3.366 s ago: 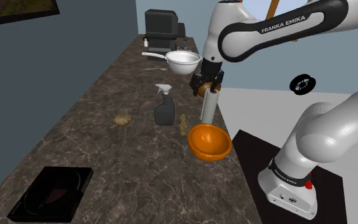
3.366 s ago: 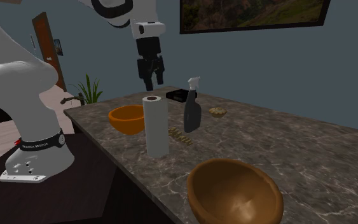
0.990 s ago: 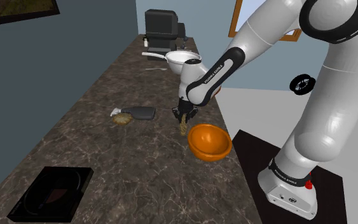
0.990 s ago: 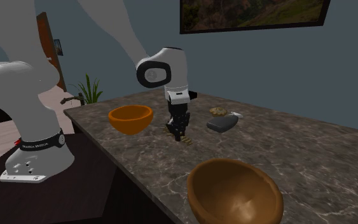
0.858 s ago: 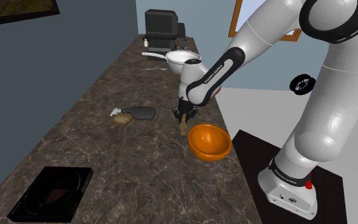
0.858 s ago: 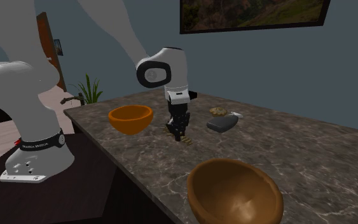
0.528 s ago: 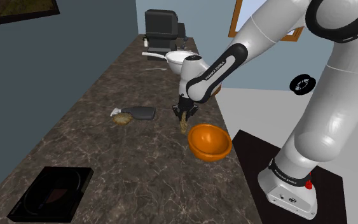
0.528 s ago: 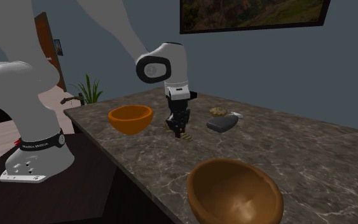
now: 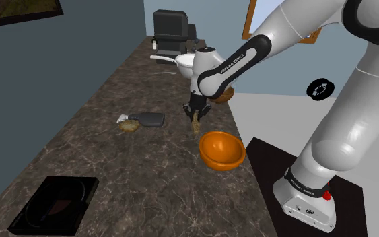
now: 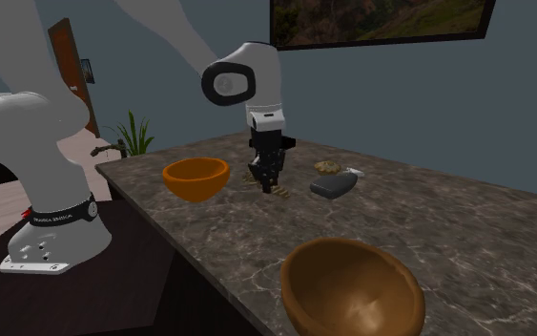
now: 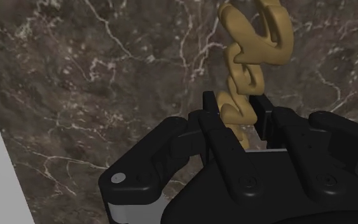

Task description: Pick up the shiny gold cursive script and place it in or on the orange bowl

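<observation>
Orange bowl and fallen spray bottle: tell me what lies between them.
The claw, shut on the gold script, hangs between them in the second exterior view.

Bare countertop (image 9: 147, 176) lies open between the gripper (image 9: 195, 112) and the orange bowl (image 9: 221, 149), centre right in the shoulder view. The spray bottle (image 9: 151, 120), on its side, lies leftward, well apart.

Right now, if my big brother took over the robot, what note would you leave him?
Gripper: shut on the gold cursive script, which hangs from the fingers just above the counter.
Orange bowl: on the counter near its edge, down and to the right of the gripper in the shoulder view; the script is not in it yet.
Done: grab and lift.
Left: carry the script over the bowl, lower it, open the fingers.
</observation>
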Controlling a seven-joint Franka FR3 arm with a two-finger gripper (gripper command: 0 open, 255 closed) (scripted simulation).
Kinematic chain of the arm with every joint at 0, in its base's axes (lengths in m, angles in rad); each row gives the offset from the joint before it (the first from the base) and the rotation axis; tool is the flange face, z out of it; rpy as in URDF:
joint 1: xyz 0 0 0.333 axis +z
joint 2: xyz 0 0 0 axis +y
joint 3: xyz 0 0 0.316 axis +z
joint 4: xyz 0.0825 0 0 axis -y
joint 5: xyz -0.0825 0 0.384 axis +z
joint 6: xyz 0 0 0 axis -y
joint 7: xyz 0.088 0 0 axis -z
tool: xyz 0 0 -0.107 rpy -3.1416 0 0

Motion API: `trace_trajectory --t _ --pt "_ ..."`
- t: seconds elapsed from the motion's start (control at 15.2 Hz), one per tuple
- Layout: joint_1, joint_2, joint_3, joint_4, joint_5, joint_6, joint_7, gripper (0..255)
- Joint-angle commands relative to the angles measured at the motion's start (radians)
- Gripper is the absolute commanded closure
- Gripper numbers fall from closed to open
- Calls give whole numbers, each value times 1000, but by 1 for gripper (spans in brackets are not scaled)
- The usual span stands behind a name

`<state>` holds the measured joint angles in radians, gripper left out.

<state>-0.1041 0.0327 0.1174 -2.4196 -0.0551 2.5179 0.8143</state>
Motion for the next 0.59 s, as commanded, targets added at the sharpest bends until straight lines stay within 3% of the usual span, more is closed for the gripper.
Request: trace_trajectory --t 0.0,0.53 --pt "1 -22 2 7 6 -29 -3 255" --pt "2 -99 2 43 25 -141 -18 255"
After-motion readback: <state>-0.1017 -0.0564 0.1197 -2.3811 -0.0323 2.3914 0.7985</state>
